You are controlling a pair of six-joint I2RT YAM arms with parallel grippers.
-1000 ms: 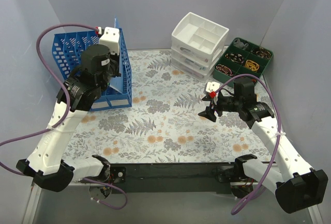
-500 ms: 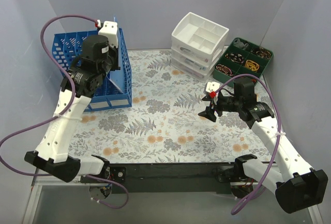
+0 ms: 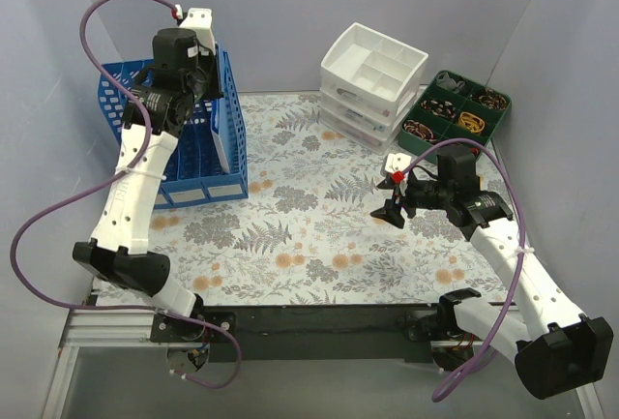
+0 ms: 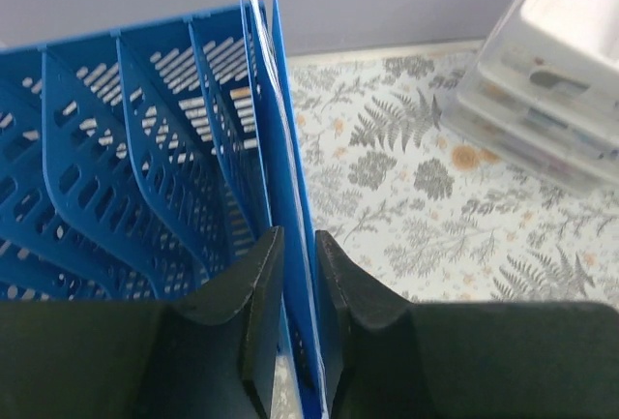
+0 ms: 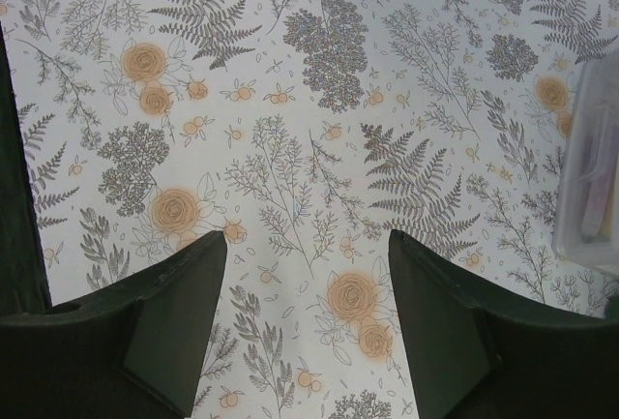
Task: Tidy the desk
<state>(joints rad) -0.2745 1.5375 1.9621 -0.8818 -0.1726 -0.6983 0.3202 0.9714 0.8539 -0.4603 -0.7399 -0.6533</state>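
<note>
Straddling blue notebook (image 4: 287,187), left pincer (image 4: 297,238) near-shut, grip unclear; right pincer (image 5: 307,245) open above desk (image 5: 290,61).

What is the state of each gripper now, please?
Left gripper: jaws narrowly around the blue notebook in the file rack; whether they grip it cannot be told.
Right gripper: open, holding nothing, over the desk.

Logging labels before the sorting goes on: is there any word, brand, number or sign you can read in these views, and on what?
No readable text in any view.
Blue file rack: no print shows.
Blue notebook: seen edge-on, cover hidden.
White drawer unit: no label; what lies in its drawers is too blurred to read.
Green tray: no text shows.
Desk: only fern and flower print.
</note>
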